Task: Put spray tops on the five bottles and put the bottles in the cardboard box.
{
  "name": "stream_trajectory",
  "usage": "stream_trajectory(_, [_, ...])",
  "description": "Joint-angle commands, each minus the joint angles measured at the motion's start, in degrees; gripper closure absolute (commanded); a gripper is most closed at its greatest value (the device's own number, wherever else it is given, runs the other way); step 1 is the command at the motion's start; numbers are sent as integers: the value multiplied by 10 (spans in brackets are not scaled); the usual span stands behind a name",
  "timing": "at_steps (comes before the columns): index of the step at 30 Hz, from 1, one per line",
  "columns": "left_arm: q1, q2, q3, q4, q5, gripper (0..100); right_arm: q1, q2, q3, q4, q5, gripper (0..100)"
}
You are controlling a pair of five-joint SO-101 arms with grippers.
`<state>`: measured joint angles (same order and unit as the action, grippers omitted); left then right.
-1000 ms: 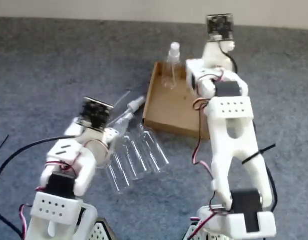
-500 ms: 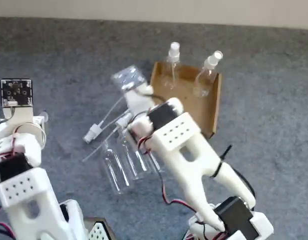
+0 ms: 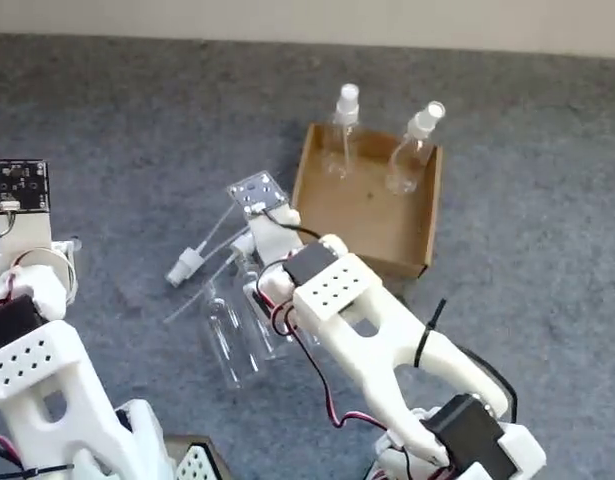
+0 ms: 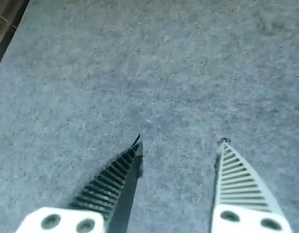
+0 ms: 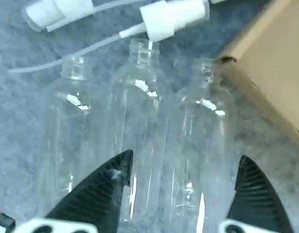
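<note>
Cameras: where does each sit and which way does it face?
High view: fixed overhead, looking down on the left arm, right arm, cardboard box and three uncapped bottles.
Left wrist view: on the left arm, looking past the open left gripper at bare carpet.
Right wrist view: on the right arm, looking past the open right gripper onto the bottles.
Shared: high and right wrist views both show those bottles.

I see clear, glossy plastic bottles, smooth white plastic spray tops, a matt brown cardboard box, and rough grey carpet-like cloth covering the table.
</note>
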<state>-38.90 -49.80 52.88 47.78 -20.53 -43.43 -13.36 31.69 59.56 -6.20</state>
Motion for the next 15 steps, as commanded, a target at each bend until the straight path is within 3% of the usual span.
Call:
stream_trajectory(1, [-4,0,-10,-20,-3,779,0,-20,13,-25,-5,768])
stream_trajectory(11, [-4,0,-9,-20,-3,779,-3,-20,88,-80,-6,874])
stream_trajectory(15, [-3,0,-9,-18,-3,779,-1,-20,104,-81,-6,872])
